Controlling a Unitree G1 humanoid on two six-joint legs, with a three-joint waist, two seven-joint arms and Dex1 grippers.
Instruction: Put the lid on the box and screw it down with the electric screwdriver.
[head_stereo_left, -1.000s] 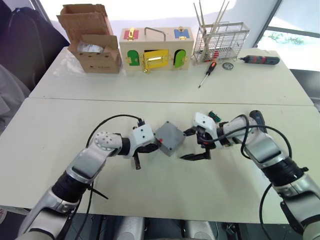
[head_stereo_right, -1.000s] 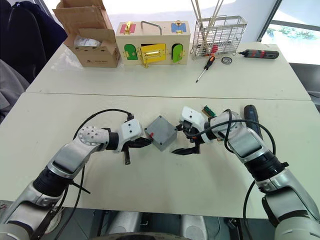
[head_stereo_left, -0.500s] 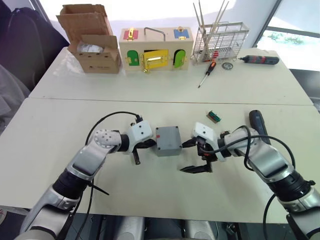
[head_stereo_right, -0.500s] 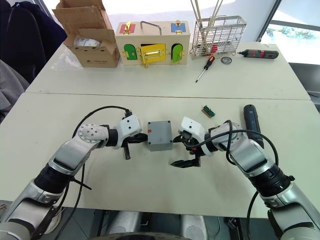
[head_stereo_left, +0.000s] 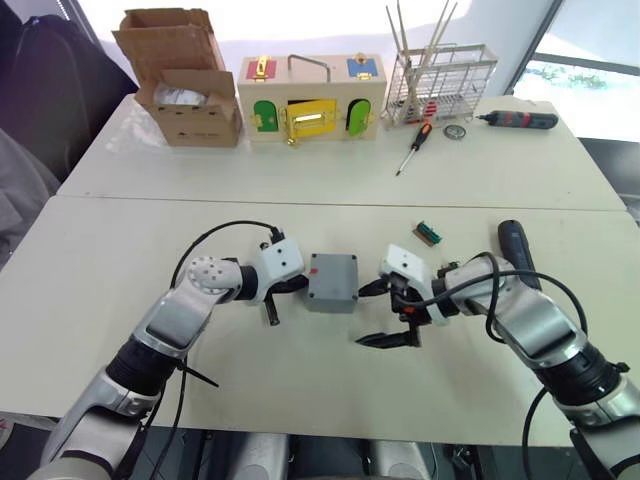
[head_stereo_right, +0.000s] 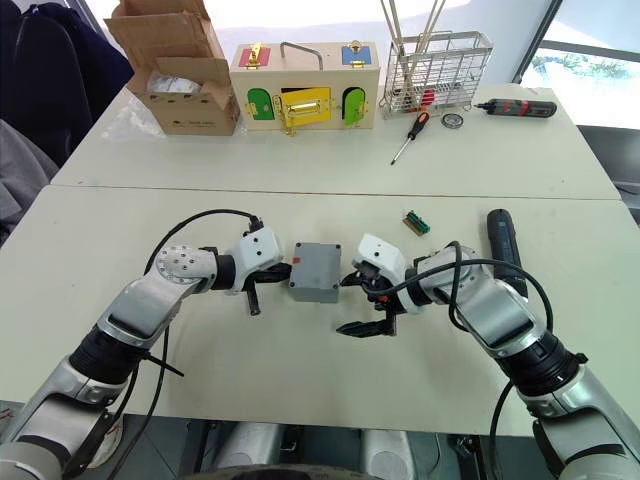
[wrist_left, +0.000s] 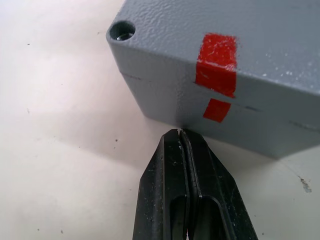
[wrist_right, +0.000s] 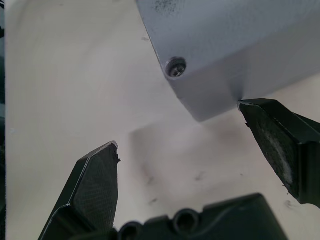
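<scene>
Box (head_stereo_left: 333, 281) on white table (head_stereo_left: 300, 380); left gripper (wrist_left: 183, 134) closed; right gripper (wrist_right: 200, 150) wide; window behind.

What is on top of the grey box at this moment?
The lid sits on the box, a seam showing between them. Two corner holes hold screws. The inside is covered, so unseen.

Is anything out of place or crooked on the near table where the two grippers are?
Little stands out. The box sits flat with the lid already on it, its seam even. In the right wrist view one corner hole holds a screw; in the left wrist view another does too. The electric screwdriver lies beside the right arm.
</scene>
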